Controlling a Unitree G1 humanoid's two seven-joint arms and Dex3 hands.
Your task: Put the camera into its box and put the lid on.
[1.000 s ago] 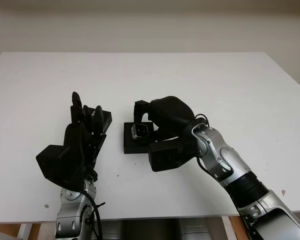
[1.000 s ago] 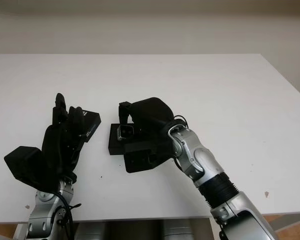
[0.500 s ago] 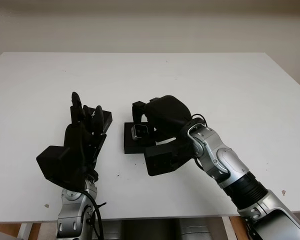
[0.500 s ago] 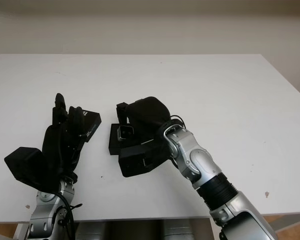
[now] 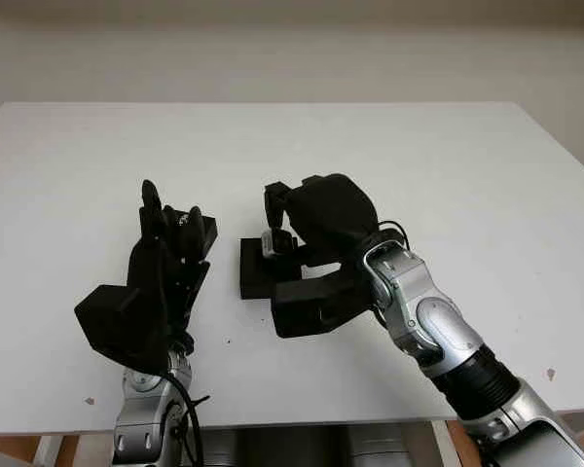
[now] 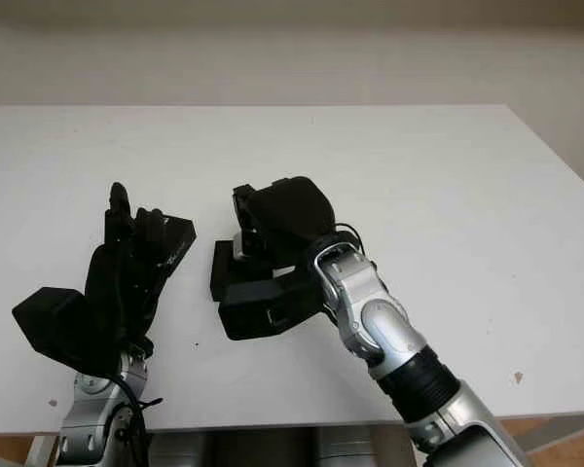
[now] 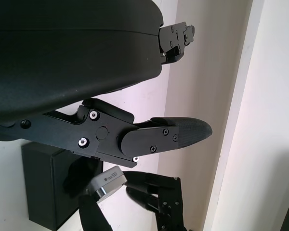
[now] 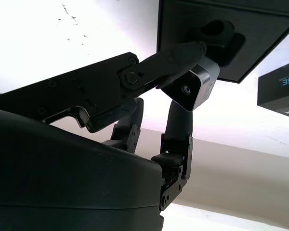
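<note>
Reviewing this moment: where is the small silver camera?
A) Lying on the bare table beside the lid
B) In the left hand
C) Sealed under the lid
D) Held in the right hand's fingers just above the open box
D: the right hand grips the camera in its fingers over the open box, while the lid sits apart by the left hand.

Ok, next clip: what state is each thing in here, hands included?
Small silver camera: gripped, held above the box.
Black open-topped box: on the table, lid off.
Black lid: on the table beside the left hand.
Right hand: shut on camera.
Left hand: open, beside the box.
</note>
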